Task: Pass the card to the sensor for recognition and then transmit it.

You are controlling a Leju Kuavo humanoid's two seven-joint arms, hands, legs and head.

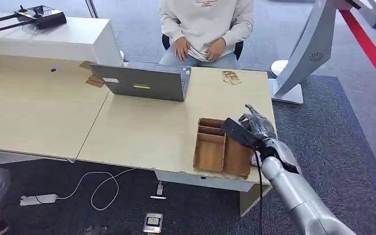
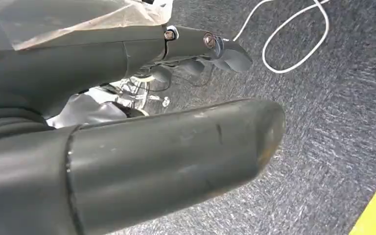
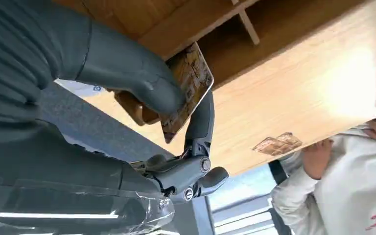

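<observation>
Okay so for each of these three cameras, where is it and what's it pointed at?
Head view: high on the body, looking down at the table; right hand shows.
Left wrist view: behind the left hand, facing carpet and a white cable.
Right wrist view: behind the right hand, which pinches the card.
Shared by head and right wrist views: wooden tray, seated person.

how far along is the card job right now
Done: the right hand has the card pinched between its thumb and fingers, beside the cardboard tray. In hand: holding it over the desk. Left: presenting it to a sensor, which I cannot pick out, then passing it on.
</observation>
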